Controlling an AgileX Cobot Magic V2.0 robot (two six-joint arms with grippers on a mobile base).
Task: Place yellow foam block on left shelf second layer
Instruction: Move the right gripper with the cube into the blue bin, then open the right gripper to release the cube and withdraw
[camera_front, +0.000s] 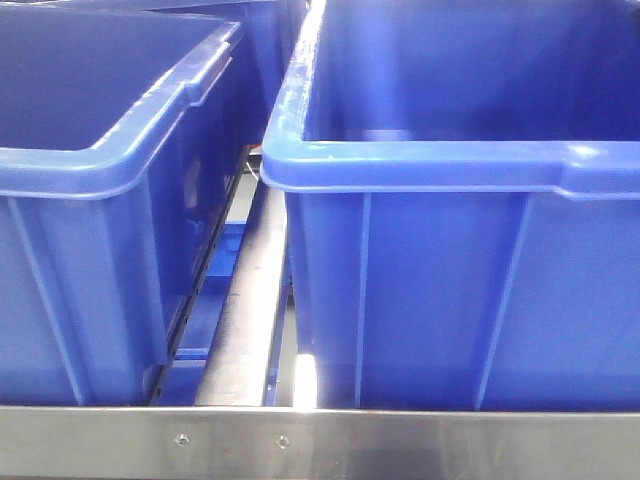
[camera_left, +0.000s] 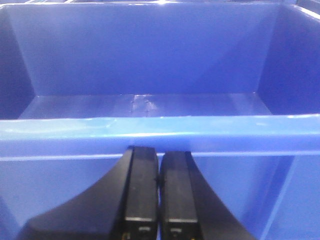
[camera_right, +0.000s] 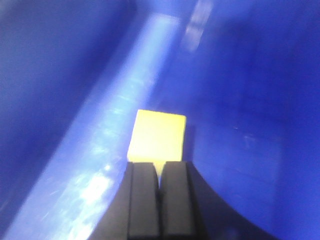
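The yellow foam block (camera_right: 157, 135) shows only in the right wrist view. It is held in my right gripper's fingertips, with a blue bin (camera_right: 100, 165) behind it. My right gripper (camera_right: 160, 164) is shut, and its tips pinch the block's near edge with the rest of the block beyond them. My left gripper (camera_left: 159, 150) is shut on nothing, just below the front rim of an empty blue bin (camera_left: 160, 127). Neither gripper appears in the front view. Which shelf layer these views show cannot be told.
In the front view, two large blue bins stand side by side, the left bin (camera_front: 90, 170) and the right bin (camera_front: 450, 165). A steel front rail (camera_front: 320, 440) runs below them. A metal divider bar (camera_front: 245, 310) fills the narrow gap between the bins.
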